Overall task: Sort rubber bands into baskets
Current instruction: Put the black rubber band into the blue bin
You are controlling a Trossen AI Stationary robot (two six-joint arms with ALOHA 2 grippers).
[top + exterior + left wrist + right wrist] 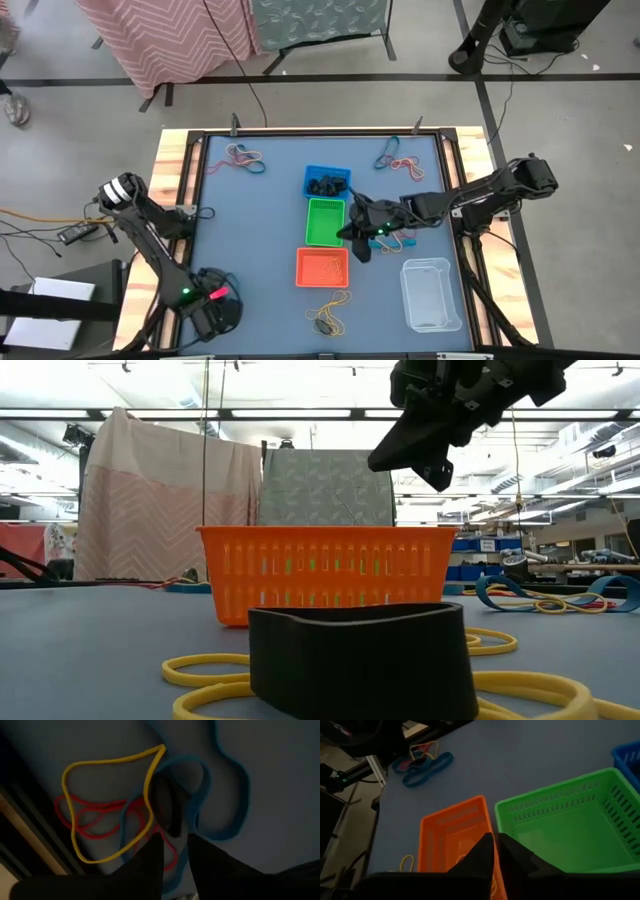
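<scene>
In the left wrist view my left gripper (pixel 172 851) points down over a tangle of rubber bands at the table's near left corner: a yellow loop (pixel 107 762), red loops (pixel 95 815), blue loops (pixel 235 800) and a black band (pixel 167 807). It is part open over the black band. My right gripper (pixel 496 842) hangs shut over the gap between the orange basket (pixel 452 827) and the green basket (pixel 560 825), with nothing showing between its fingers. The blue basket (pixel 327 182) holds dark bands. The clear tub (pixel 431 293) stands at the near right. My left gripper holds its two fingertips apart just above the black band's loop (pixel 169 831), coming from above and pointing down. The loop reaches out past the fingers over the coloured bands. Whether it is clear of the table, I cannot tell.
More bands (pixel 402 240) lie at the far left (pixel 245 157), the far right (pixel 395 155), beside the right gripper, and near the front edge, where yellow loops (pixel 340 680) surround a black band (pixel 355 660). A wooden rim (pixel 180 170) frames the blue mat.
</scene>
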